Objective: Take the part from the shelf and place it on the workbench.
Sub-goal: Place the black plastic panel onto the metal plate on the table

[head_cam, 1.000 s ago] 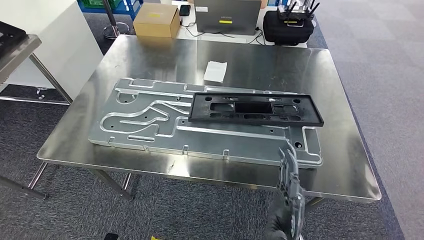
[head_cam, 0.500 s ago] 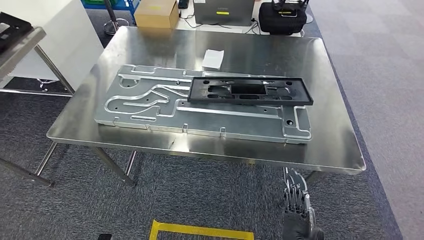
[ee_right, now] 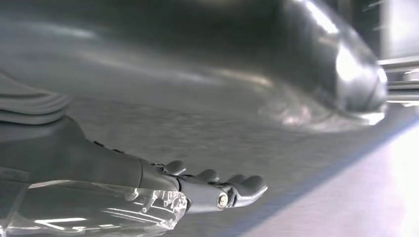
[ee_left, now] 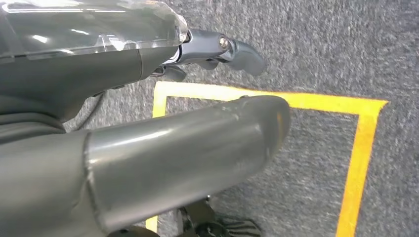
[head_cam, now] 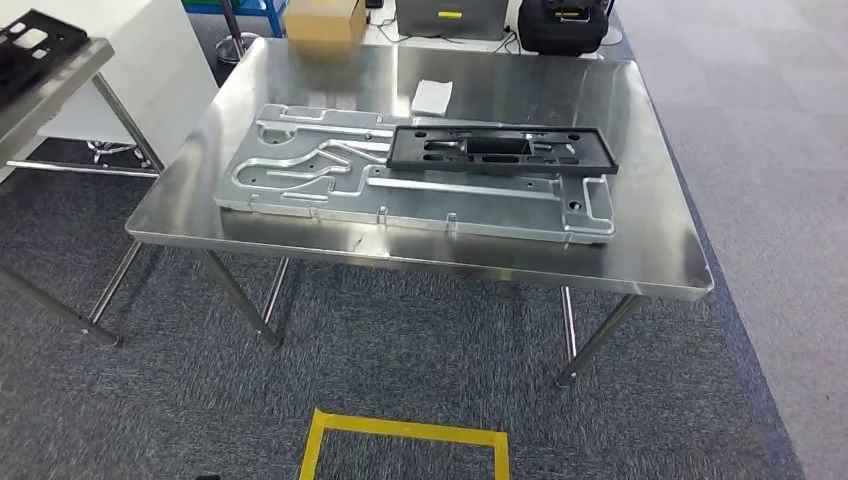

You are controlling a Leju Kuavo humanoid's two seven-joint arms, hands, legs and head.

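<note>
A long black plastic part (head_cam: 500, 148) lies flat on a big machined aluminium plate (head_cam: 300, 180), which rests on the steel workbench (head_cam: 650, 250). Nothing touches it. In the left wrist view my left hand (ee_left: 163, 133) hangs above grey carpet and yellow tape, its thick thumb apart from the dark fingers (ee_left: 237, 52), holding nothing. The right wrist view has my right hand (ee_right: 197, 190) low in the picture, fingers stretched out and empty, with its shiny thumb blurred above them.
At far left stands a shelf (head_cam: 70, 75) carrying another black part (head_cam: 35, 38). A white paper (head_cam: 432, 96) lies on the bench. Behind it are a cardboard box (head_cam: 325, 20), a grey case (head_cam: 450, 15) and a black bag (head_cam: 560, 25). Yellow floor tape (head_cam: 405, 432) lies near me.
The whole picture has shifted: the camera has drawn back and the workbench now stands farther off. My right hand, raised by the bench's front edge before, has dropped out of the head view.
</note>
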